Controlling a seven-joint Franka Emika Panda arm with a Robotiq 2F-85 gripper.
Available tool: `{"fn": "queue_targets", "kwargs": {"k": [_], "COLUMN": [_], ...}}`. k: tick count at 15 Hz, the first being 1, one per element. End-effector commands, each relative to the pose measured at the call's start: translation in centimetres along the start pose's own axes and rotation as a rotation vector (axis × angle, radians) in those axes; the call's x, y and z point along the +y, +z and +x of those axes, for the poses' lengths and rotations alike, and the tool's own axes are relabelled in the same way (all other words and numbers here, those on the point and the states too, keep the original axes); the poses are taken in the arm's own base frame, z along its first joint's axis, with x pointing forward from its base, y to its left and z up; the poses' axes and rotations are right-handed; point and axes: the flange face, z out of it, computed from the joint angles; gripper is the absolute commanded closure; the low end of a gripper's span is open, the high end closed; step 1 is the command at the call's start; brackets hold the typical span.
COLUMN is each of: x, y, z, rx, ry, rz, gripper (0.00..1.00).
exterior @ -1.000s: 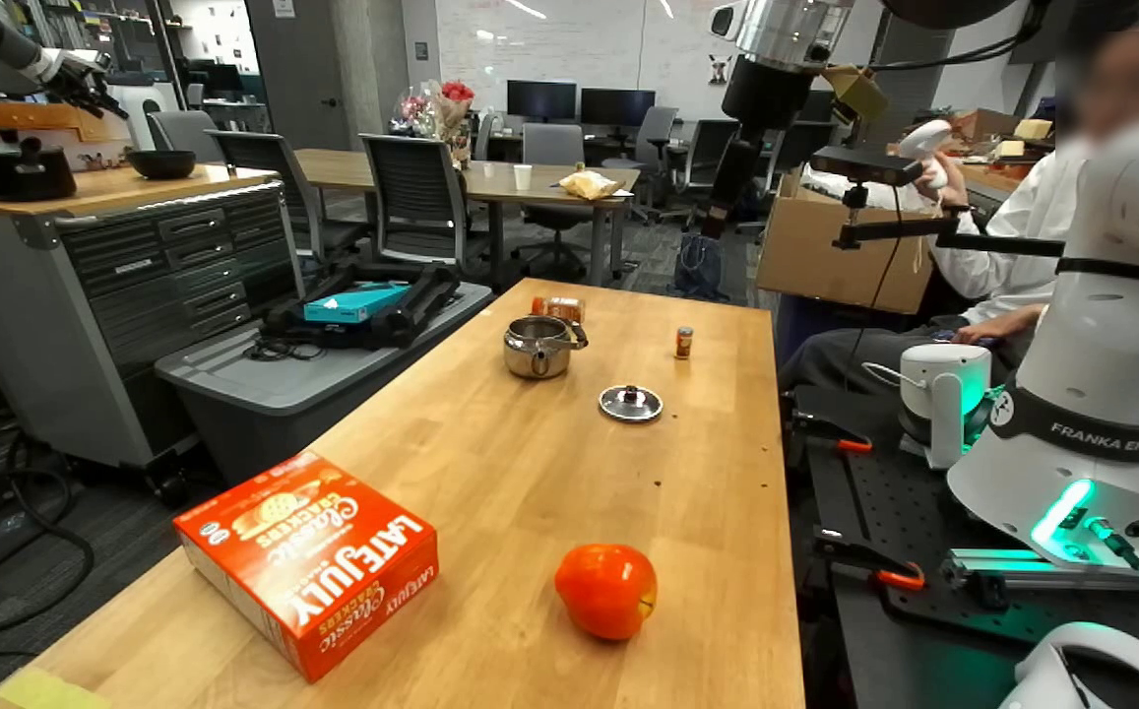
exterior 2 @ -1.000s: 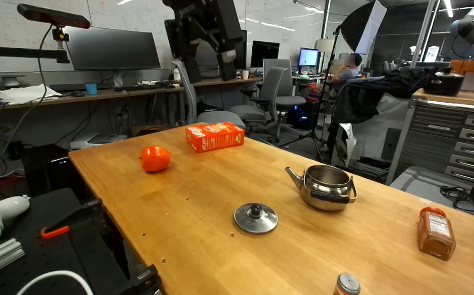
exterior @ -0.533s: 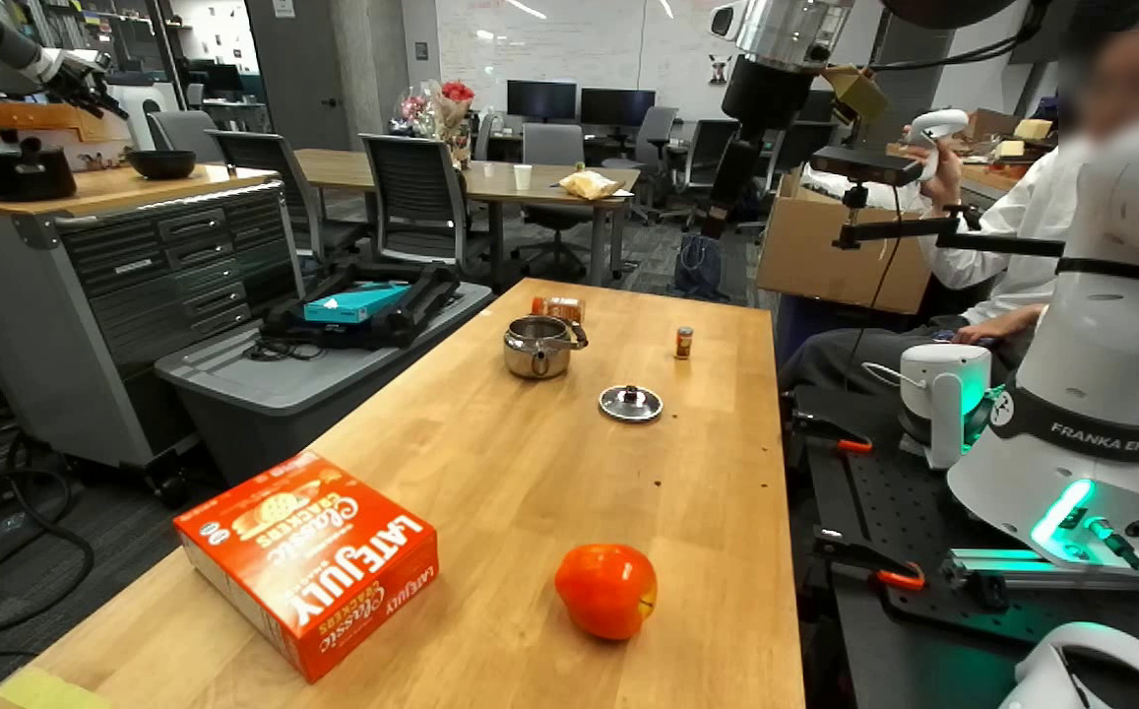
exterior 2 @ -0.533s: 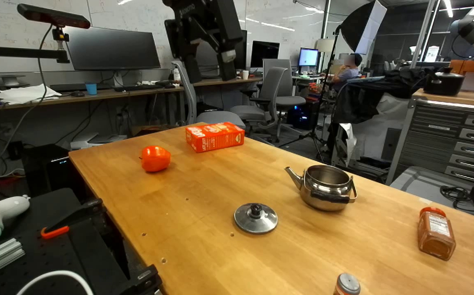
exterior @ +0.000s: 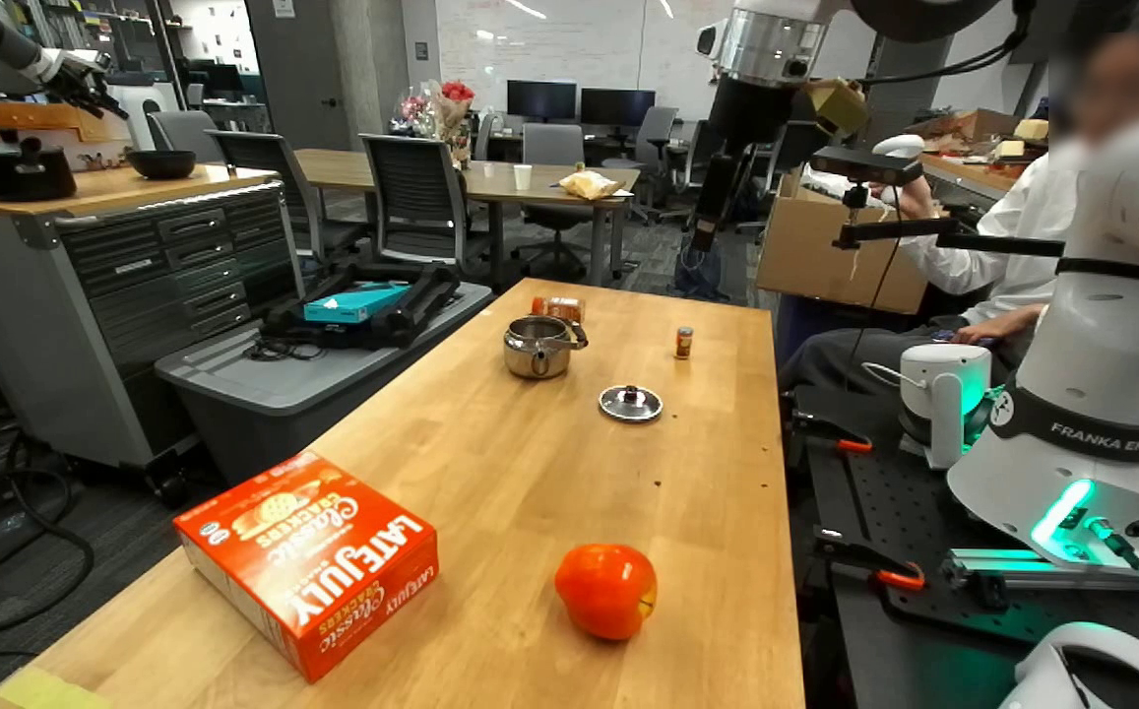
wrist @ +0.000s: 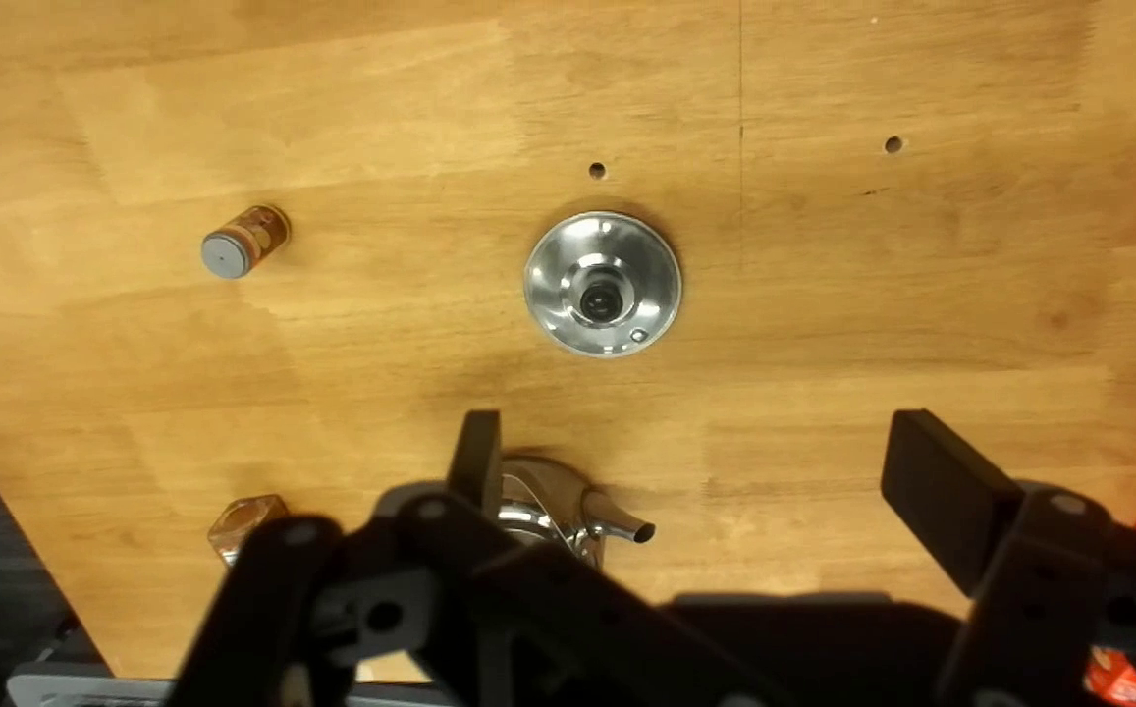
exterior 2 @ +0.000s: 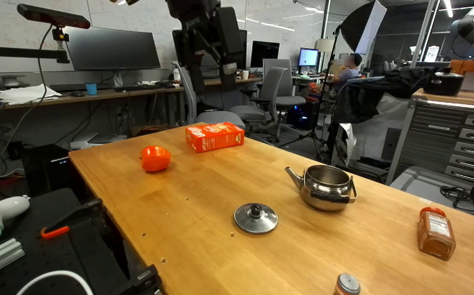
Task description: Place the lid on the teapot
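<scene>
The lid, a flat silvery disc with a dark knob, lies knob up on the table in both exterior views [exterior: 630, 406] [exterior 2: 261, 223] and in the wrist view [wrist: 617, 250]. The teapot, a shiny silver pot, stands upright with an open top beside the lid in both exterior views [exterior: 535, 354] [exterior 2: 323, 185]. In the wrist view the teapot [wrist: 540, 491] is partly hidden behind a finger. My gripper is open and empty, high above the table, in both exterior views [exterior: 705, 239] [exterior 2: 213, 84] and the wrist view [wrist: 695, 452]. It touches neither lid nor teapot.
A small spice jar [exterior 2: 347, 283] stands upright near the lid. A larger spice bottle [exterior 2: 436, 235] lies beyond the teapot. An orange-red cracker box [exterior: 308, 561] and a red-orange fruit [exterior: 608, 591] are at the table's other end. A mounted camera [exterior: 864, 165] is near the arm.
The arm stays still at first, then my gripper comes slightly lower, still open. The person's hand with the white controller moves. The lid and teapot have not moved.
</scene>
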Motion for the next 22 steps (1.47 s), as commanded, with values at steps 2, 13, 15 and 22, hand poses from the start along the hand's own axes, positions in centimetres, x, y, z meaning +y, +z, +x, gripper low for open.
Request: {"fn": "queue_targets", "kwargs": {"k": [2,13,15,22], "x": [-0.2,0.0,0.1,0.6], "y": [1.9,8.5,9.9,14.4], "z": [2.7,6.0,6.4,8.0], "rx": [-0.04,-0.012,-0.037,-0.096], "ry": [0.015,0.045,0.047,0.121], "rz": [0.035,0.068,0.089,0.129], "gripper": [0.0,0.0,0.0,0.0]}}
